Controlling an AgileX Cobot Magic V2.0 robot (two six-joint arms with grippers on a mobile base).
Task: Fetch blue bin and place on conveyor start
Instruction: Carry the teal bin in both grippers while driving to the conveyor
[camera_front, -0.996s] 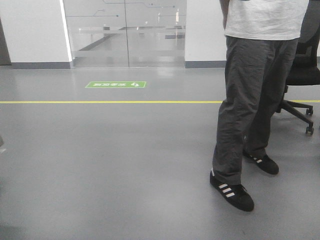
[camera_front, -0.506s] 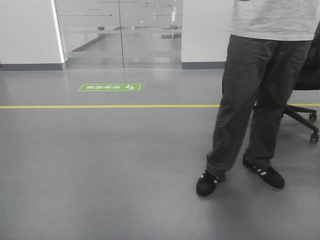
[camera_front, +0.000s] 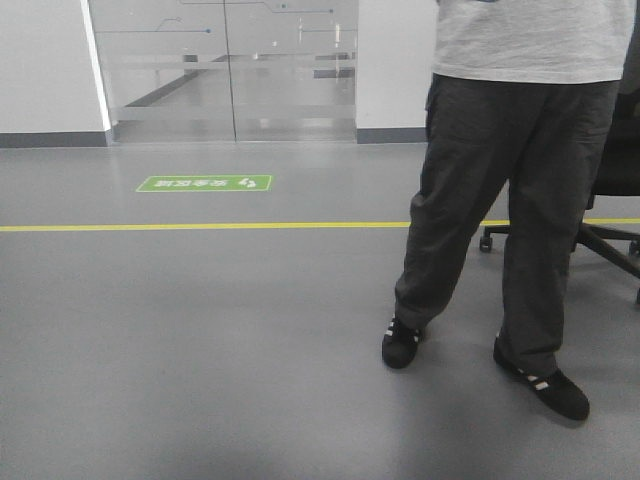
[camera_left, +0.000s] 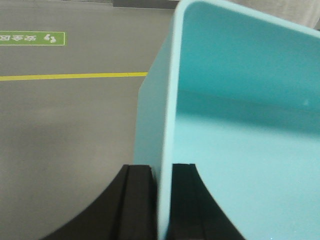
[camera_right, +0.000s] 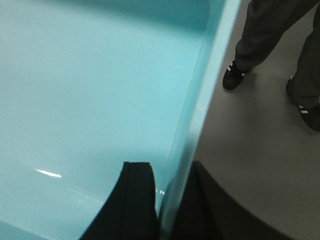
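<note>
The blue bin (camera_left: 240, 125) is a light turquoise tub, held above the grey floor. My left gripper (camera_left: 162, 170) is shut on the bin's left wall, one black finger outside and one inside. My right gripper (camera_right: 170, 172) is shut on the bin's right wall (camera_right: 205, 100), one finger inside and one outside. The bin's inside (camera_right: 90, 90) looks empty. The conveyor start is out of view. Neither the bin nor the grippers show in the front view.
A person in dark trousers (camera_front: 500, 200) and black shoes stands close at the right; the shoes also show in the right wrist view (camera_right: 232, 75). A black office chair (camera_front: 610, 190) is behind them. A yellow floor line (camera_front: 200, 227), a green floor sign (camera_front: 204, 183) and glass doors (camera_front: 225, 70) lie ahead.
The front view has shifted: the doors, floor sign and yellow line have slid left and lower. The person has stepped, with the feet now further apart.
</note>
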